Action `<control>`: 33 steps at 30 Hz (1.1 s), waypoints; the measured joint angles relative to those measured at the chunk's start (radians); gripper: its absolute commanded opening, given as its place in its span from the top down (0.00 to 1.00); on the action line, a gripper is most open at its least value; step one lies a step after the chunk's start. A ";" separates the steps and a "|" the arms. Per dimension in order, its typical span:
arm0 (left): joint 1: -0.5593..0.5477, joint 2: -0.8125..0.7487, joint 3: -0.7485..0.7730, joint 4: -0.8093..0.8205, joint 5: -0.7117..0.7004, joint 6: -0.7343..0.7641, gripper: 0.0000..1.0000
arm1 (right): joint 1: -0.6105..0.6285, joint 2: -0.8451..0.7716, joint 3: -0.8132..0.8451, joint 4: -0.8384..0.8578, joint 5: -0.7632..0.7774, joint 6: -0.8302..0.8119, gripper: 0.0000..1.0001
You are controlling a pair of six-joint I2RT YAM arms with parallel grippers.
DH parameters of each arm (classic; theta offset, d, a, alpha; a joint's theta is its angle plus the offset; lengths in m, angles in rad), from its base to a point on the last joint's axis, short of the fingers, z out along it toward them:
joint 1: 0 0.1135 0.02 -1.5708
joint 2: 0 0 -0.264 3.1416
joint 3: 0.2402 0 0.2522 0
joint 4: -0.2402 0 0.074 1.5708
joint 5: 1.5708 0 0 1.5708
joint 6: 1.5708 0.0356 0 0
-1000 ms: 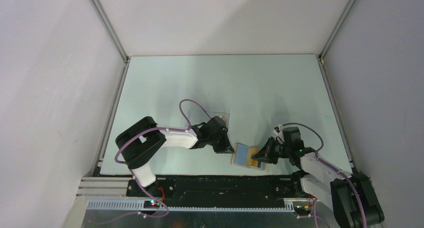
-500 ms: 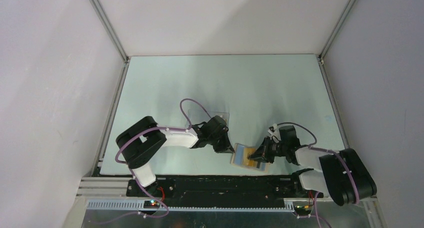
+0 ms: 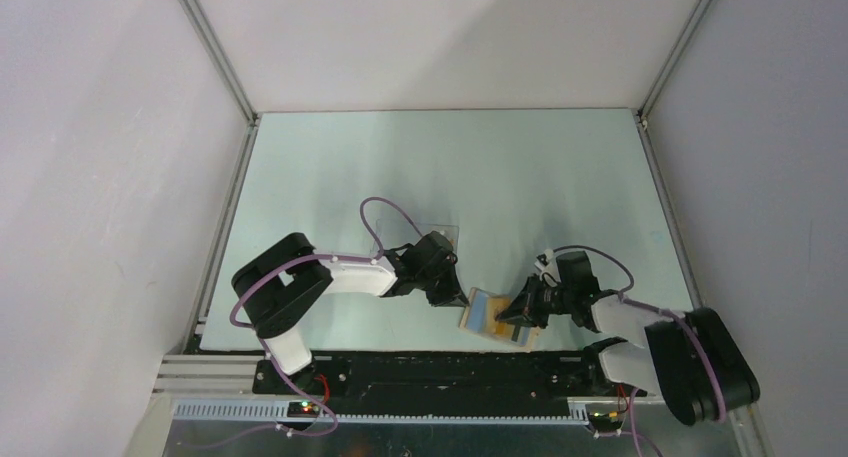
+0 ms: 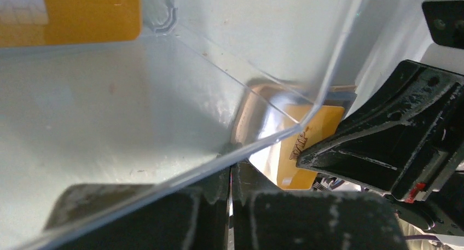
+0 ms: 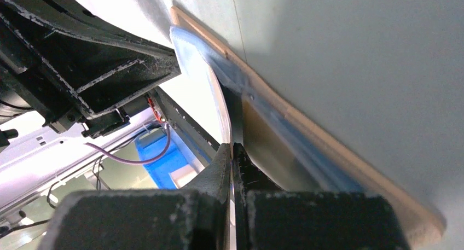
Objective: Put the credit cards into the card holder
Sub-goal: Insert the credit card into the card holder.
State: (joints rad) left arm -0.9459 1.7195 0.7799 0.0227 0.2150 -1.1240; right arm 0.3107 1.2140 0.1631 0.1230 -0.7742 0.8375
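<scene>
Pale green tabletop [image 3: 400, 177]: open card holder [image 3: 481, 307] (blue lining up); right gripper [image 5: 232, 151] clamped on orange credit card [image 4: 304, 147], left gripper [image 4: 230, 170] clenched shut.

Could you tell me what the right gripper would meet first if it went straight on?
Most likely the open card holder: the right gripper, shut on a credit card, points at its blue lining, close ahead.
</scene>
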 measured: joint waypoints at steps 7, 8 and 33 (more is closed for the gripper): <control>-0.004 0.001 0.003 -0.003 -0.001 0.000 1.00 | -0.001 -0.203 0.008 -0.230 0.077 -0.001 1.00; -0.005 0.002 0.004 -0.004 -0.001 0.000 1.00 | -0.003 -0.222 0.008 -0.253 0.084 0.000 1.00; -0.006 0.007 0.016 -0.018 0.001 0.000 1.00 | -0.013 -0.259 -0.011 -0.275 0.078 0.069 1.00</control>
State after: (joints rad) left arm -0.9516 1.7267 0.7956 0.0044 0.2161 -1.1236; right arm 0.2974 0.9550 0.1524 -0.1516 -0.6960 0.9070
